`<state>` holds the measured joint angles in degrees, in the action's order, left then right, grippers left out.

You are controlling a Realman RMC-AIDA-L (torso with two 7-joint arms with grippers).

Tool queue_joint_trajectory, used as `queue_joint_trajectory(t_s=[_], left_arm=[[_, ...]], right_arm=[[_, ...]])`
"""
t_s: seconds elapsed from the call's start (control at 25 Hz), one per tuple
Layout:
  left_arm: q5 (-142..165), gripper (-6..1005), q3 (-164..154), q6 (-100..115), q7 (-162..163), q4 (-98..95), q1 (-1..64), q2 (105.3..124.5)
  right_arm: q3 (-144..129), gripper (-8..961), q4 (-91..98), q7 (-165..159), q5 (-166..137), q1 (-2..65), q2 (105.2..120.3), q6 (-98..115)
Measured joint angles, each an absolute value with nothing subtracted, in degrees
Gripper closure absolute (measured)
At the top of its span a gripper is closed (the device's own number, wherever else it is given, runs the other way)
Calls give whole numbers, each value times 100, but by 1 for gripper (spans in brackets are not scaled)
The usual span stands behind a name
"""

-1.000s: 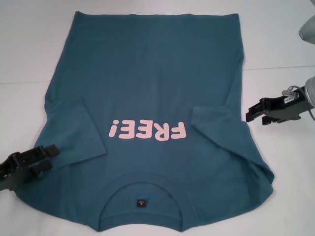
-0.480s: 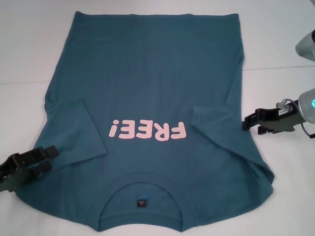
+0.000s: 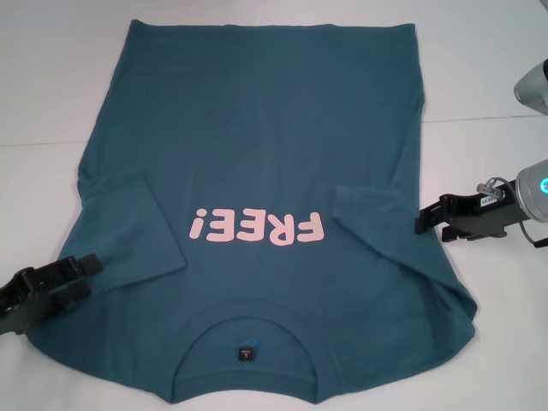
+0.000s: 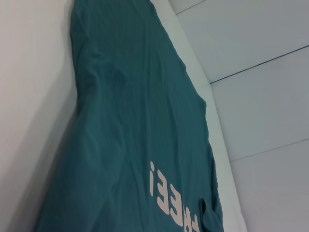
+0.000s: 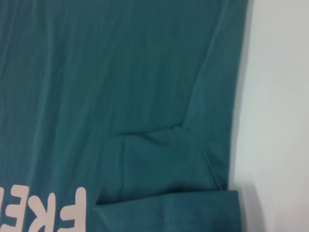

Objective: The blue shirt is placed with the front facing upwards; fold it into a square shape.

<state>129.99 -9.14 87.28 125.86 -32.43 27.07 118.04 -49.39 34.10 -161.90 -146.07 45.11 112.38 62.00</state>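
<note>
The blue shirt [image 3: 265, 145] lies flat on the table, front up, with its collar and small dark label [image 3: 247, 352] nearest me. The pink "FREE!" print [image 3: 259, 229] reads upside down. Both short sleeves are folded in over the body. My left gripper [image 3: 81, 277] sits open at the shirt's near-left shoulder edge, fingers over the cloth. At the shirt's right edge, beside the folded sleeve, my right gripper [image 3: 431, 224] is open. The left wrist view shows the blue shirt [image 4: 130, 121] lengthwise, and the right wrist view shows the blue shirt [image 5: 120, 72] with the folded sleeve [image 5: 159, 164].
The white table [image 3: 51, 103] surrounds the shirt, with a thin seam line running across it at mid-height. The grey body of my right arm [image 3: 533, 181] stands at the right edge. The shirt's hem lies at the far side.
My right gripper has moved nearer to me and inward, up to the shirt's right edge. The left gripper has not moved. The shirt has not moved.
</note>
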Motion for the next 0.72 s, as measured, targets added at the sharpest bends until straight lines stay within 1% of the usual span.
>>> queue_joint_trajectory(t_s=[0.24,0.72], left_arm=[[12999,369,-914,8728,12586,-3243,2707,11804],[12999,370,-914,8728,12586,-3243,2707,11804]], right_arm=[[-4851,442,3370,-16155,-14607,4513,11337,6108],[-4844,474,3321,-15883,-14012,4467,11364,6065]])
